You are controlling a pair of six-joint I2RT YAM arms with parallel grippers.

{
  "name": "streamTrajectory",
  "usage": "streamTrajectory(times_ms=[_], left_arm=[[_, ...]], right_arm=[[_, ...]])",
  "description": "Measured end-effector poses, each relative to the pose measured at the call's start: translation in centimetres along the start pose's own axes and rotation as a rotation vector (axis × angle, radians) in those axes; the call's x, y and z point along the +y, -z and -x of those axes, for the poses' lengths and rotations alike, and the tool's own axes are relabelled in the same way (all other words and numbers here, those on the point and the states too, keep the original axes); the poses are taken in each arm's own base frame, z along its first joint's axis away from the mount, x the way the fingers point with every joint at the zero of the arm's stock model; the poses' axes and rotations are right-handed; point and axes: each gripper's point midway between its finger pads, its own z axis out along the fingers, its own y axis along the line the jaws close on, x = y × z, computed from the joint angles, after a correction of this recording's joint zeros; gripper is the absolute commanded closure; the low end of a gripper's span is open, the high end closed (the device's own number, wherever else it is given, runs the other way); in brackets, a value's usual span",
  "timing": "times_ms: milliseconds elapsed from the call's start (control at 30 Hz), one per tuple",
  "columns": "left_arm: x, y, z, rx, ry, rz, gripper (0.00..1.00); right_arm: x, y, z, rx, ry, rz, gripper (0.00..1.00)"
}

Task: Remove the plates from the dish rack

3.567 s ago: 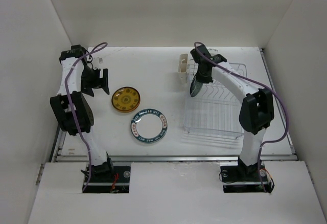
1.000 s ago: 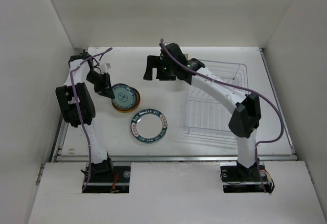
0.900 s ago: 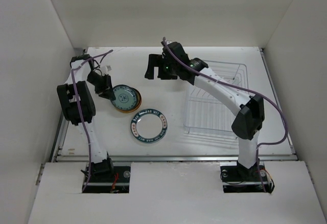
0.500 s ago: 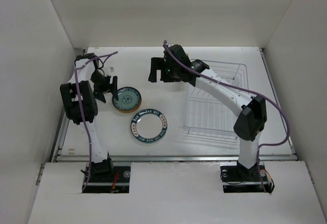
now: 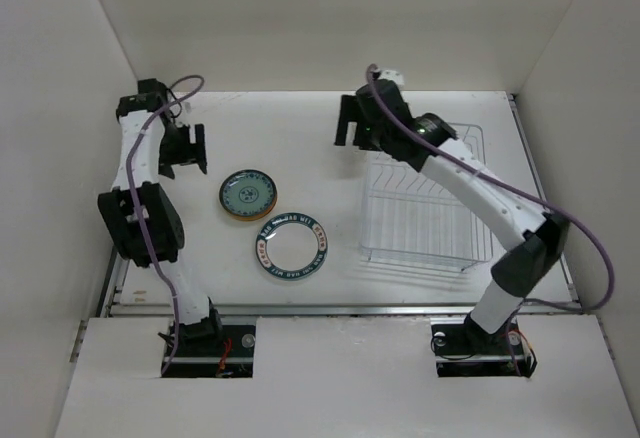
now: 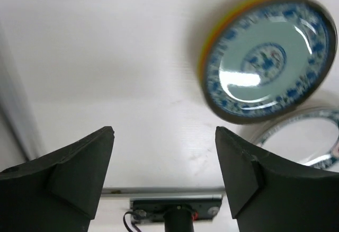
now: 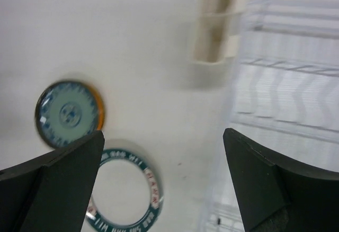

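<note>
The plates are out on the white table (image 5: 300, 123). From above, the teal patterned round plate (image 5: 247, 194) sits stacked on the orange round plate (image 5: 237, 215), of which only a thin rim peeks out, and the white round plate with the dark blue patterned rim (image 5: 291, 245) lies flat just beside them, nearer the arm bases. The rectangular white thin-wire dish rack (image 5: 415, 256) stands well to the right, and only its own bars show inside it. The left gripper (image 5: 186, 153) hangs left of the stack, apart from it, while the right gripper (image 5: 358, 130) hovers at the rack's far left corner. Over to the left wrist camera: the left gripper (image 6: 164, 136) has its fingers spread wide with nothing between them and bare table below. The teal plate (image 6: 270, 62) is up to the right with the orange edge (image 6: 211, 38) curving round it, and the blue-rimmed plate (image 6: 304, 142) is cut off at the frame's edge. Now the right wrist camera: the right gripper (image 7: 162, 134) is also wide open and holding nothing. It looks down on the teal plate (image 7: 68, 113) nested on the orange one (image 7: 100, 111), with the blue-rimmed plate (image 7: 124, 195) beside them. The small cream cutlery cup (image 7: 214, 25) clings to the corner of the rack (image 7: 286, 83), and the blur hides whatever is inside the cup.
</note>
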Motion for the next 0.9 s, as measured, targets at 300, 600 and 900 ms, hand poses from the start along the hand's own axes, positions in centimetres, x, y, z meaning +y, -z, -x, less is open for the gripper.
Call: streamTrajectory(times_ms=[300,600,900], left_arm=[[11.8,12.1,0.9,-0.363,0.407,0.457,0.01],[13.5,13.2,-1.3,-0.348,0.498,0.556,0.01],[12.1,15.7,-3.2,-0.421,0.487,0.543,0.01]], right_arm=[[-18.2,10.8,5.7,-0.286,-0.157,-0.593,0.00],[-21.2,11.4,1.8,-0.177,-0.111,-0.755,0.00],[-21.9,13.2,0.8,-0.166,-0.135,-0.768,0.00]])
